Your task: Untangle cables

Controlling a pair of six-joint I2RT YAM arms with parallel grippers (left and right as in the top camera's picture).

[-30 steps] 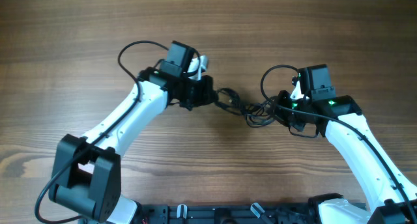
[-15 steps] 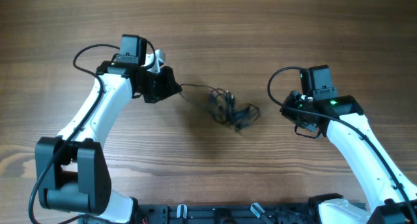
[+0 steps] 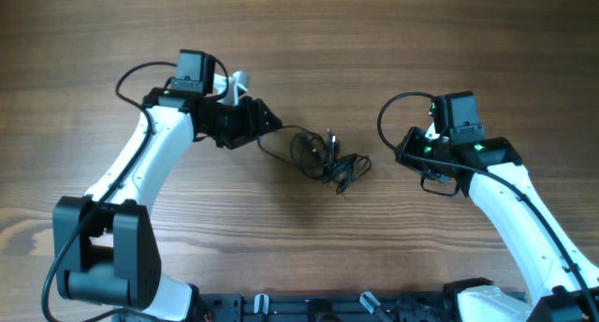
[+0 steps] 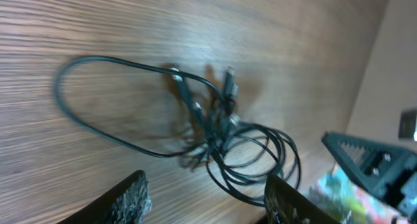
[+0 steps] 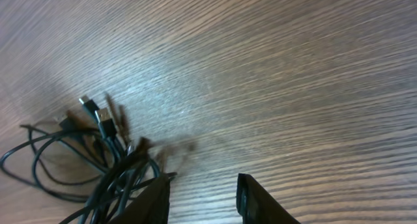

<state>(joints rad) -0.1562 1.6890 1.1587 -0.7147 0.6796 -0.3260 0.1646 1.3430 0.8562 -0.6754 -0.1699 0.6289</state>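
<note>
Cables [image 3: 328, 160]: thin black cords in one knotted clump flat on the wooden table [image 3: 299, 41]. One loose loop trails out to the left, and small silvery plugs poke out the far side. My left gripper [image 3: 273, 122] is just left of the clump, jaws well apart, empty. My right gripper [image 3: 401, 152] is right of the clump, jaws partly apart, holding nothing.
</note>
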